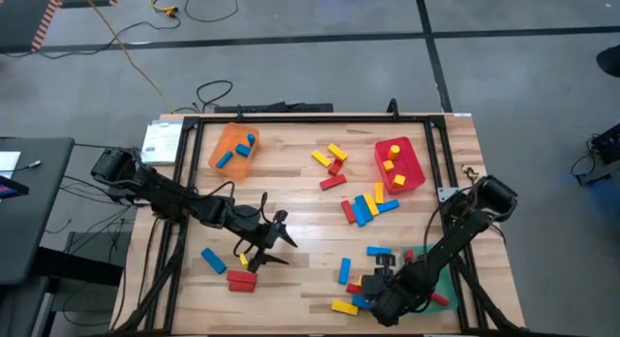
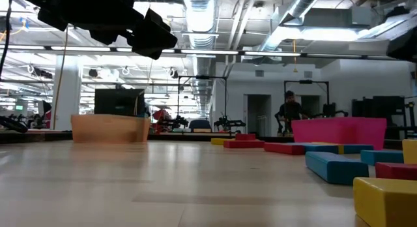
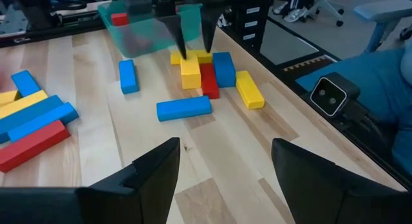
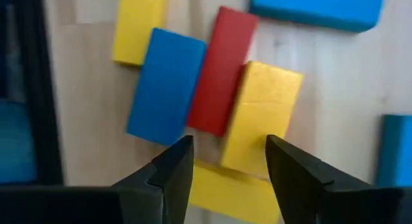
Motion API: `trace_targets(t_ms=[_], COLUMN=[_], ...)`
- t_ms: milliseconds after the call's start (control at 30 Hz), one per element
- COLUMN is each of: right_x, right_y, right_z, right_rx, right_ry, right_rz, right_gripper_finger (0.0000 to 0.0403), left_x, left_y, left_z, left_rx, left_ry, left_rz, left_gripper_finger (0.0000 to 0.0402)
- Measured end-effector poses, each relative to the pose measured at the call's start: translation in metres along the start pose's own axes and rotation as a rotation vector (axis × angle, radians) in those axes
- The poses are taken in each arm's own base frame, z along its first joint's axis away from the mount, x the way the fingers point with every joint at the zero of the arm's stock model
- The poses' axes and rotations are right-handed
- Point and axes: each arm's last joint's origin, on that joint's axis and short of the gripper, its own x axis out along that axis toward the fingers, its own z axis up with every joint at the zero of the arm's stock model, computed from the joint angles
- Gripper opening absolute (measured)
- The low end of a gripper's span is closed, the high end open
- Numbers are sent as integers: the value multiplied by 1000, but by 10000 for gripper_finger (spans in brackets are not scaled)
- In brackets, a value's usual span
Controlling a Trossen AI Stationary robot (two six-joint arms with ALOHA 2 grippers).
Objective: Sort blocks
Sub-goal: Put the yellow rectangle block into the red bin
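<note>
Right wrist view: right gripper [image 4: 225,161], fingers apart, above rigid, light yellow oblong block [image 4: 261,114]; best pinched across its narrow sides.

Illumination is even and bright in the high view; the table [image 1: 300,211] shows no glare. The left arm [image 1: 184,201] casts only a faint, soft shadow.

In the low view, light comes from ceiling fixtures [image 2: 199,12] in the room behind, which are overexposed. The nearest yellow block [image 2: 384,201] is out of focus, and the table surface carries a broad, dull reflection.

The left wrist view is sharp at mid-distance; the own fingers [image 3: 154,169] are soft.

The right wrist view is blurred throughout: the blocks [image 4: 219,89] have smeared edges.
</note>
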Motion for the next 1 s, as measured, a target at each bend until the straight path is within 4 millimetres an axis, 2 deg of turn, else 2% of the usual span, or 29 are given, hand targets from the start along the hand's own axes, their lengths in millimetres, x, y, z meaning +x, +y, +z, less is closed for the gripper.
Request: trace_targets(t_ms=[400,500,1000], right_x=[10,17,17], right_y=[-8,-13,-15], right_z=[4,3,9], right_rx=[45,48,30], right_ry=[34,68,31], right_rz=[-53,-89,-89], right_gripper_finger=[218,218,218], left_x=[0,0,0], left_y=[0,0,0], left_z=[0,0,-2], left_rx=[5,5,19], left_ry=[1,3,16], left_rz=[0,0,-2], left_gripper_finger=[241,241,241])
